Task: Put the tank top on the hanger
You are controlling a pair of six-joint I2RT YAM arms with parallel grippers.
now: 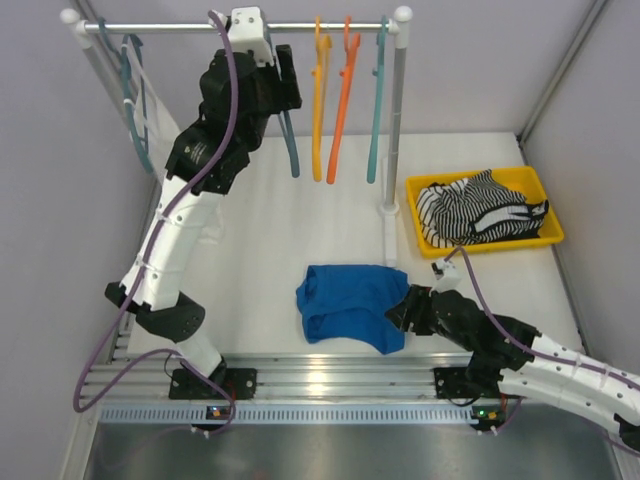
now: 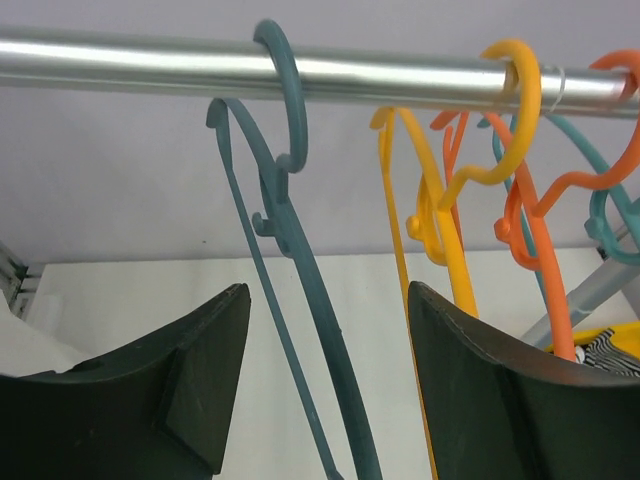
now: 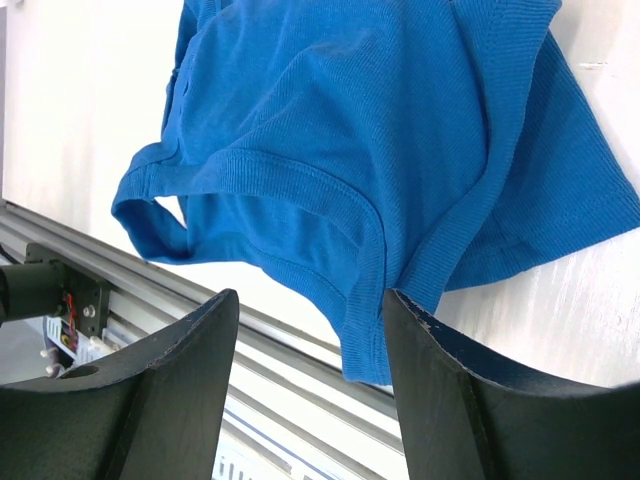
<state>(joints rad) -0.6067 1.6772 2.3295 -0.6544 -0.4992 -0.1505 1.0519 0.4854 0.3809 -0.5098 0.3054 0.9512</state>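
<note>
The left gripper (image 2: 328, 292) hovered at the rail (image 2: 120, 62) along the table's (image 1: 260, 230) far edge, jaws wide apart either side of the slate-teal hanger (image 2: 335, 370) hooked there – not clamped on it. The blue tank top (image 1: 350, 305) lay crumpled by the near edge, midway along, where the right gripper (image 3: 310, 300) stood with jaws apart over its hem – gripping nothing
</note>
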